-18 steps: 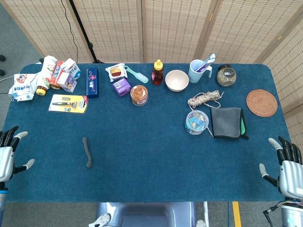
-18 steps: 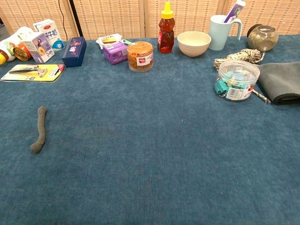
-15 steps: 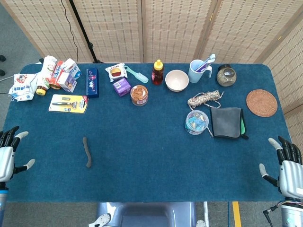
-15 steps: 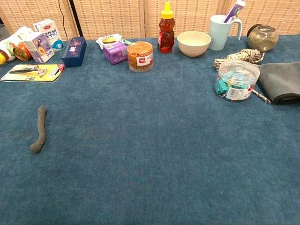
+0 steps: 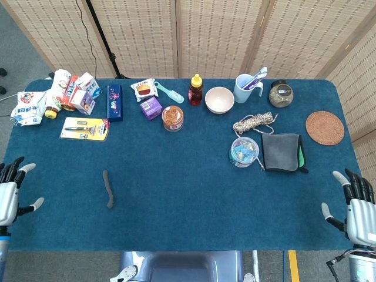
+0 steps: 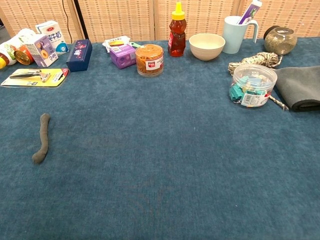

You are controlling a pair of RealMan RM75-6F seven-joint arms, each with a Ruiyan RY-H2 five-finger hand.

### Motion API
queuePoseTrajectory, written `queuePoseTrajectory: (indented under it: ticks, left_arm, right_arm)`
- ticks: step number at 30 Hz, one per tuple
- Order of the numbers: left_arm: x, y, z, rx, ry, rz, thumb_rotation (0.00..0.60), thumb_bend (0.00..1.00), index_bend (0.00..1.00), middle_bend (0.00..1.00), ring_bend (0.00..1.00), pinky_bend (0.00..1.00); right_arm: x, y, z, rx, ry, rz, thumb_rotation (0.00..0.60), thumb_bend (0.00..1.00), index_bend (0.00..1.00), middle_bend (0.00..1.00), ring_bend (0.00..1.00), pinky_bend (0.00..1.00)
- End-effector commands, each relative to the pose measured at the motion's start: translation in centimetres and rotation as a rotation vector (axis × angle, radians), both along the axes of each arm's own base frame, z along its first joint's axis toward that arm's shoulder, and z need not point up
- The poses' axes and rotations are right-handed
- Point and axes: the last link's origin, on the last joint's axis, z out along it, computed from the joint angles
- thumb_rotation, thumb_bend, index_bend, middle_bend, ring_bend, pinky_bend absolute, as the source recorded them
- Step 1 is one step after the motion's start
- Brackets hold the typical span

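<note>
Head view. My left hand [image 5: 8,191] sits at the desk's [image 5: 176,205] 8 o'clock corner, fingers spread apart, holding nothing and touching nothing. My right hand [image 5: 357,207] sits at the 4 o'clock corner, fingers likewise spread, holding nothing. The thing nearest my left hand is a dark grey strip [image 5: 107,188], lying slightly curved on the blue cloth at 3 o'clock of that hand, apart from it. Nearest my right hand is a folded grey cloth [image 5: 281,151], at 11 o'clock of it and well apart. Just beside the cloth at its 9 o'clock stands a clear tub of clips [image 5: 244,151]; a coil of rope [image 5: 254,123] lies at the tub's 12 o'clock. A round woven coaster [image 5: 324,127] lies near the desk's 2 o'clock edge. Along the far edge stand a honey bottle [image 5: 195,90], a cream bowl [image 5: 219,100] and a light blue mug [image 5: 245,89].

Chest view. Neither hand shows here. The dark grey strip [image 6: 42,138] lies at 9 o'clock of the frame, alone on the cloth. A razor on a yellow card [image 6: 34,76] lies at its 12 o'clock. The clear tub of clips [image 6: 250,84] stands at 2 o'clock, touching the rope [image 6: 255,61] behind it, with the grey cloth [image 6: 301,87] just beside it at 3 o'clock.
</note>
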Motion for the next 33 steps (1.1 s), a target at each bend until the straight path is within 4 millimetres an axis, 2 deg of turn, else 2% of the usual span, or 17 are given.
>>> queuePoseTrajectory:
  ticks: [1,3,8,13,21,28,33]
  left_arm:
    - [-0.1,0.1,0.1,-0.01,0.009,-0.009,0.6,0.14,0.25,0.11,0.14,0.03]
    - [-0.1,0.1,0.1,-0.022,0.027,-0.01,0.6,0.14,0.26,0.11,0.14,0.03]
    - [0.0,0.4,0.3,-0.045,0.057,-0.023,0.6,0.26,0.3,0.12,0.14,0.03]
    - [0.0,1.2,0.6,-0.085,0.11,-0.065,0.6,0.28,0.39,0.13,0.12,0.03]
    - [0.2,3.7,0.3,-0.195,0.186,-0.155,0.6,0.29,0.44,0.13,0.11,0.03]
    - [0.7,5.5,-0.7,-0.278,0.203,-0.242,0.6,0.29,0.44,0.13,0.11,0.03]
    - [1.0,6.6,-1.6,-0.34,0.237,-0.313,0.6,0.29,0.39,0.13,0.09,0.03]
  right_arm:
    - [0.0,0.1,0.0,0.001,0.0,-0.002,0.6,0.36,0.16,0.05,0.03,0.0]
    - [0.0,0.1,0.1,-0.002,0.0,-0.002,0.6,0.36,0.16,0.05,0.03,0.0]
    - [-0.1,0.2,0.2,-0.006,0.0,-0.001,0.6,0.36,0.16,0.05,0.03,0.0]
    - [-0.2,0.3,0.3,-0.005,-0.002,-0.002,0.6,0.36,0.16,0.05,0.03,0.0]
    - [-0.3,0.5,0.3,-0.011,-0.004,-0.004,0.6,0.36,0.16,0.05,0.03,0.0]
    - [-0.4,0.7,0.5,-0.017,-0.001,-0.008,0.6,0.36,0.16,0.05,0.03,0.0]
    - [-0.4,0.7,0.7,-0.021,0.0,-0.009,0.6,0.36,0.16,0.05,0.03,0.0]
